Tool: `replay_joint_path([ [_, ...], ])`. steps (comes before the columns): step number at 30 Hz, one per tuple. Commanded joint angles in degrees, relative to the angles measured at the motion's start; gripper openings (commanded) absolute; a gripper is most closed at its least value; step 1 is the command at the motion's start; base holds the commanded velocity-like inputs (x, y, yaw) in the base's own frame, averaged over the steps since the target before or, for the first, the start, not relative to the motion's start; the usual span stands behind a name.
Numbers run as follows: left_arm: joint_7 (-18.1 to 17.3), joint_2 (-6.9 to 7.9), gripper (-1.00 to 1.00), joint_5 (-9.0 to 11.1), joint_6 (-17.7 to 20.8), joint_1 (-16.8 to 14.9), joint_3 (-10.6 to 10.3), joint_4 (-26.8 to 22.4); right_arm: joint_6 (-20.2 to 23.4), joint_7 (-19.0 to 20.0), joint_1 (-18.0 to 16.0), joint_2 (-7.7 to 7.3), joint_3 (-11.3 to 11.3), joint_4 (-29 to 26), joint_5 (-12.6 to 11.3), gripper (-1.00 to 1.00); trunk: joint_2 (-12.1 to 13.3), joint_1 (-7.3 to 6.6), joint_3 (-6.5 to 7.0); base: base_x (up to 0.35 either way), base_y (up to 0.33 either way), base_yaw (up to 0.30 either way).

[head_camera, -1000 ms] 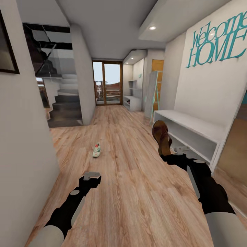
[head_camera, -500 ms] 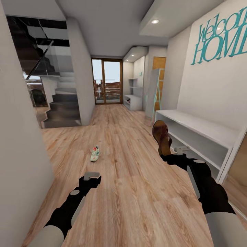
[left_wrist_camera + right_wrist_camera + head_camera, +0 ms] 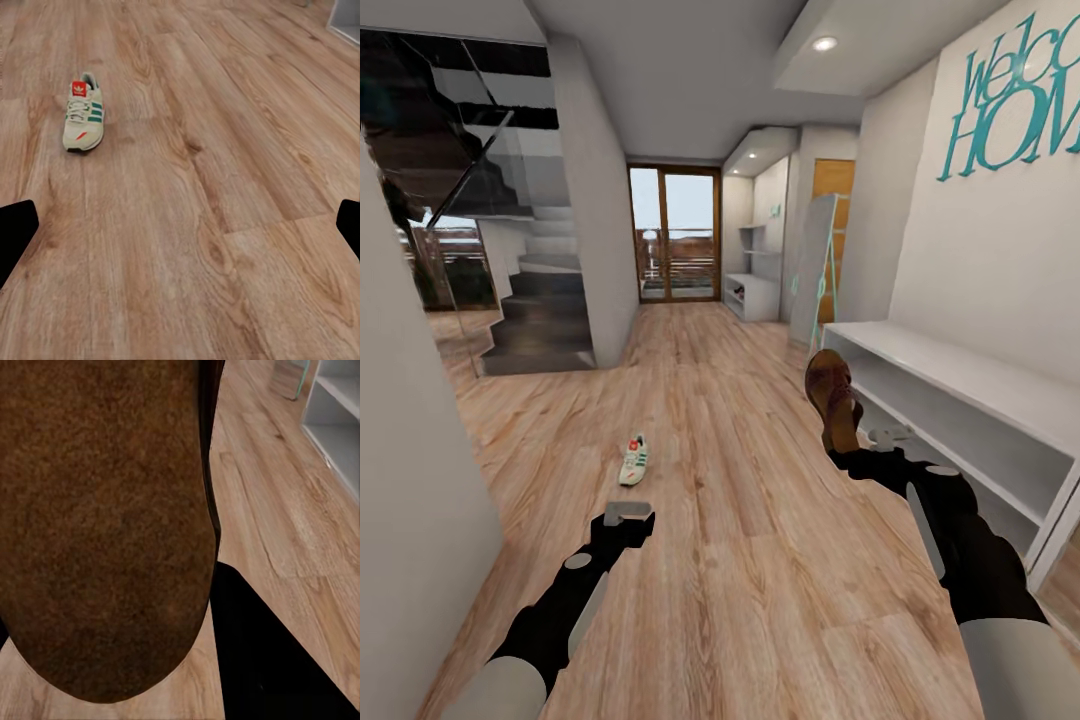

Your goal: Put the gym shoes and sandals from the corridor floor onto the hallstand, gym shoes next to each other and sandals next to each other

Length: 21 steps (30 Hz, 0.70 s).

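Beside the hallstand [image 3: 960, 375], the right pincer [image 3: 850, 455] grips a sandal [image 3: 832, 398] upright; left pincer [image 3: 628, 515] hangs released over the floor [image 3: 760, 560], near a gym shoe [image 3: 634, 460].

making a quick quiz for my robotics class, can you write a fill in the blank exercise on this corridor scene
1. The right claw holds a brown ____.
2. One gym shoe lies on the corridor ____, ahead of the left claw.
3. The letters above the white hallstand are coloured ____.

Missing words: sandal; floor; teal
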Motion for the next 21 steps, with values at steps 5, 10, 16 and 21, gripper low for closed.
replay_joint_path([
  [5, -0.1, -0.01, 1.00, 0.1, 0.3, 0.0, 0.0, -0.1, 0.3, 0.3, 0.0, -0.26, 0.0, -0.1, 0.2, -1.00, 0.0, 0.02, -0.12, 0.346, 0.000, 0.027],
  [10, -0.1, -0.01, 1.00, 0.1, 0.3, 0.0, 0.0, -0.1, 0.3, 0.3, 0.0, -0.13, -0.1, -0.1, 0.4, -1.00, 0.0, 0.02, 0.00, 0.346, 0.000, 0.040],
  [16, -0.1, -0.01, 1.00, 0.1, 0.3, 0.0, 0.0, -0.1, 0.4, 0.3, 0.0, -0.17, -0.1, -0.1, 0.1, -1.00, 0.0, 0.02, 0.25, 0.346, 0.000, 0.063],
  [21, -0.1, -0.01, 1.00, 0.1, 0.3, 0.0, 0.0, -0.1, 0.4, 0.3, 0.0, -0.16, -0.2, -0.1, 0.1, -1.00, 0.0, 0.02, 0.28, 0.346, 0.000, 0.007],
])
